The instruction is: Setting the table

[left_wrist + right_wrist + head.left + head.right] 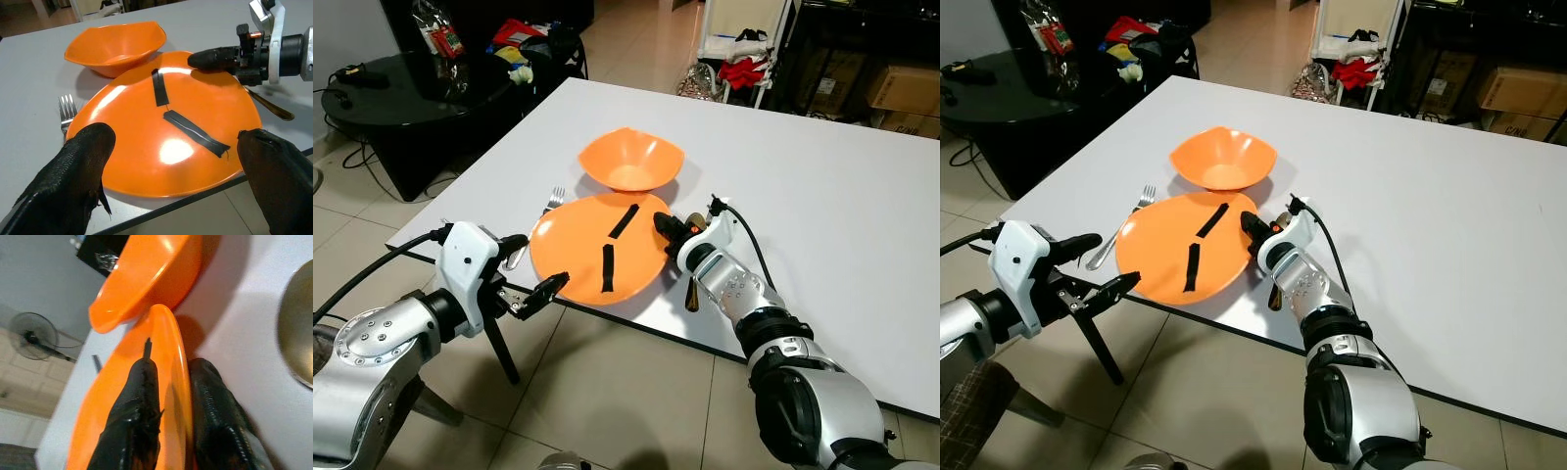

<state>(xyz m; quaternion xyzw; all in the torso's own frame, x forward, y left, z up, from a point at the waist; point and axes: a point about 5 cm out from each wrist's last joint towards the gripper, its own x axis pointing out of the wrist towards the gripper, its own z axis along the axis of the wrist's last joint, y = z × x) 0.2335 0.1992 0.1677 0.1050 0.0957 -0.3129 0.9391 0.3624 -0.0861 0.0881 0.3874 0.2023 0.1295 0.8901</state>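
Observation:
An orange plate [597, 250] with two black tape strips lies at the white table's [822, 206] front edge. Behind it, touching or nearly touching its far rim, sits an orange bowl [631, 162]. A silver fork [551, 201] rests on the table just left of the plate. My right gripper [666, 227] is shut on the plate's right rim, one finger [139, 401] above it and one below. A dark golden spoon [693, 294] lies just right of the plate, beside my right wrist. My left gripper [538, 262] hangs open off the table's front edge, near the plate's left front rim, touching nothing.
A black round side table [401, 83] with clutter stands at the back left. Dark shelves with cardboard boxes [901, 93] are at the back right. A black table leg [502, 348] drops to the tiled floor below my left gripper.

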